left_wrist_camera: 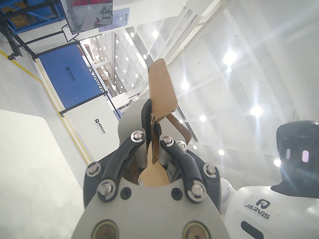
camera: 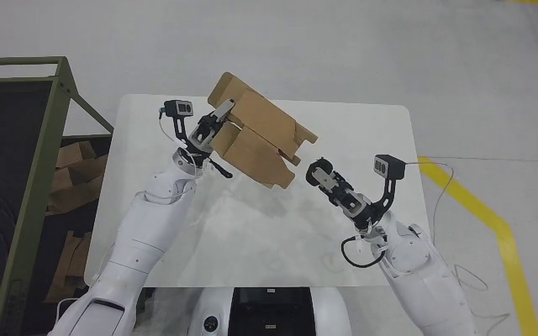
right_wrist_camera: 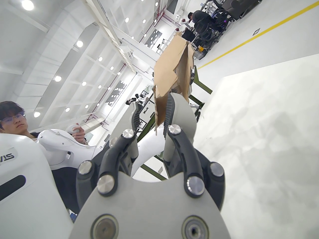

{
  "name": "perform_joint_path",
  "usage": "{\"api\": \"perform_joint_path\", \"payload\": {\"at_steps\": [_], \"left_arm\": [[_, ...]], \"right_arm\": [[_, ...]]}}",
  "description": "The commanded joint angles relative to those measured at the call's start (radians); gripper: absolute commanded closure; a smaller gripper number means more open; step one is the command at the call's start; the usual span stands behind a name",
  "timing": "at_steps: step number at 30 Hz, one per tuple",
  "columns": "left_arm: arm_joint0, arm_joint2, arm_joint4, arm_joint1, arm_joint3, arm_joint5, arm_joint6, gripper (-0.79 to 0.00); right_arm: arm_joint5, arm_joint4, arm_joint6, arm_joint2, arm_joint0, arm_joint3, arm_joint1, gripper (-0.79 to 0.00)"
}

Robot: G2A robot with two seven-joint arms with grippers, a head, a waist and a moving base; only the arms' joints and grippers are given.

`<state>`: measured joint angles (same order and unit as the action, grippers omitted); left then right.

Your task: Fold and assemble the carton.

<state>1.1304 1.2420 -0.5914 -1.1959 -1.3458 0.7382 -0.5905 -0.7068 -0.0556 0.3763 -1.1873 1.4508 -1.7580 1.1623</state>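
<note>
The left tool [left_wrist_camera: 151, 123] is pinching one edge of the carton [camera: 256, 139], holding it tilted above the tabletop [camera: 252, 244]; the right tool [camera: 318, 172] is hovering just beside the other end, fingers apart, gripping nothing; I think the carton is being opened up; next, the right tool probably needs to catch the near flap [camera: 284, 174] and fold it gently.
</note>
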Motion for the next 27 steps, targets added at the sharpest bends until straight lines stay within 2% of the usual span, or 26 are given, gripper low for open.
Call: {"api": "perform_joint_path", "payload": {"at_steps": [1, 4, 12, 20, 27], "left_arm": [[-0.001, 0.002, -0.007, -0.001, 0.002, -0.003, -0.004, 0.000], [-0.002, 0.003, -0.011, -0.003, 0.003, -0.003, -0.009, 0.000], [-0.004, 0.007, -0.015, -0.008, 0.009, 0.000, -0.016, 0.000], [-0.002, 0.008, -0.009, -0.013, 0.007, 0.005, -0.019, 0.000], [0.004, 0.009, 0.000, -0.017, 0.001, 0.004, -0.017, 0.000]], "right_arm": [[-0.005, 0.012, 0.007, 0.002, -0.001, -0.006, 0.000, -0.302], [0.007, 0.019, 0.030, 0.010, -0.003, -0.017, 0.000, -0.339], [0.075, -0.004, 0.111, 0.032, -0.030, -0.022, -0.002, -0.329], [0.107, 0.006, 0.134, 0.057, -0.047, -0.027, 0.001, -0.299], [0.120, 0.010, 0.132, 0.077, -0.057, -0.029, 0.004, -0.228]]}}
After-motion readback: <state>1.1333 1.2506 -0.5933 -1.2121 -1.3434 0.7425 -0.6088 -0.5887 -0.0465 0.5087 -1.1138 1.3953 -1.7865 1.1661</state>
